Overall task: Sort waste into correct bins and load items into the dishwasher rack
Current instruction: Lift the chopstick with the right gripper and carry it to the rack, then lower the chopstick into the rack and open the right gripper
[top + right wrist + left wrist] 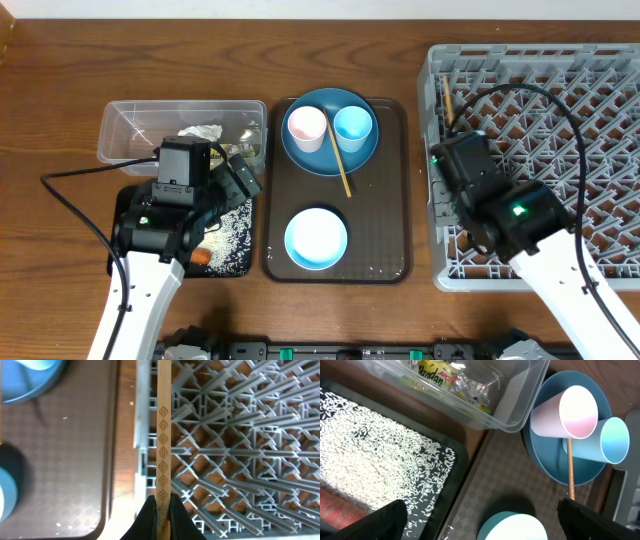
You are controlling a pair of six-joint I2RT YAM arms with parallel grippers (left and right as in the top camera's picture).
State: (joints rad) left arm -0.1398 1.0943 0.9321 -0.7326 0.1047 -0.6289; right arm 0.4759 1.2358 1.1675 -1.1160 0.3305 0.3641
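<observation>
My right gripper (162, 510) is shut on a wooden chopstick (163, 425), which points out along the left edge of the grey dishwasher rack (580, 100). A second chopstick (341, 165) lies across the blue plate (330, 160), beside the pink cup (306, 127) and the light-blue cup (352, 126). The pale-blue bowl (316, 238) sits nearer on the brown tray (385, 200). My left gripper (487, 525) hangs open over the black tray's right rim (465, 465). Rice (370, 460) and a carrot (200, 257) lie in the black tray.
The clear tub (120, 130) at the back left holds a crumpled napkin (202, 131) and a yellow-green wrapper (437, 377). The brown tray lies between the bins and the rack. A cable loops over the rack's left half.
</observation>
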